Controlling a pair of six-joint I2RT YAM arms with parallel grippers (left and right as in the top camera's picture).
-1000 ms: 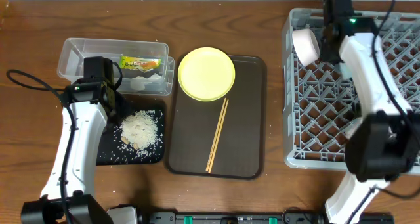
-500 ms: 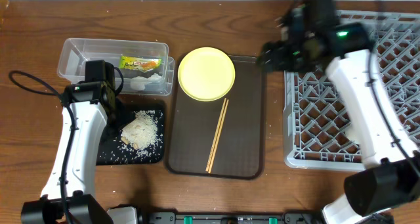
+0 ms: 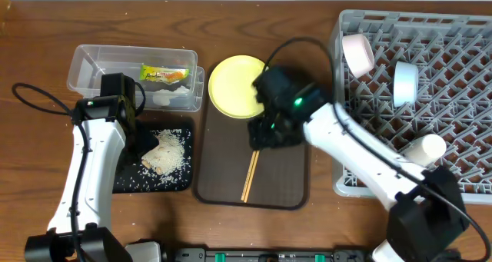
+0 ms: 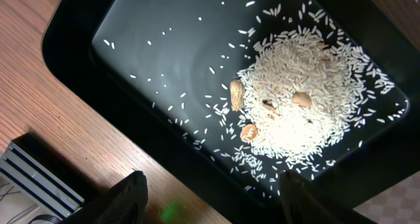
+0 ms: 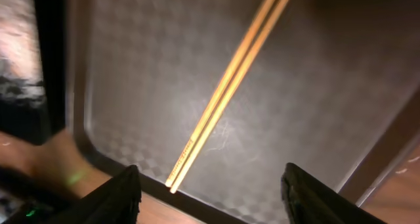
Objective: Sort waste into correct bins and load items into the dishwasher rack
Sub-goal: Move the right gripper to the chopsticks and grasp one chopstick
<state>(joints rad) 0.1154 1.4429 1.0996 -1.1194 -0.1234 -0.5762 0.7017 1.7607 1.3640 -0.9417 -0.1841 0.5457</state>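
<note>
I hang my right gripper (image 5: 211, 184), fingers wide apart, over the two thin wooden chopsticks (image 5: 230, 86) lying at 6 o'clock from the round yellow plate (image 3: 234, 85) on the dark brown serving tray (image 3: 292, 170), ready to pinch them.

Plain yellow plate (image 3: 234, 85). Green-yellow print on the wrapper (image 3: 164, 75), clear tub (image 3: 81, 58). Whitish rice (image 4: 308, 112) speckling glossy black tray (image 4: 151, 60). Tan chopsticks (image 5: 231, 79) on dark brown, fine-checkered serving tray (image 5: 131, 99). Grey lattice rack (image 3: 453, 162), light blue bowl (image 3: 406, 81).

Left of the dark brown rectangular serving tray (image 3: 219, 158), the left arm (image 3: 92, 150) has white rounded links, black joint blocks, a green light and a thin black cable (image 3: 42, 97). The left gripper (image 4: 216, 198) has black fingers (image 4: 128, 198).
</note>
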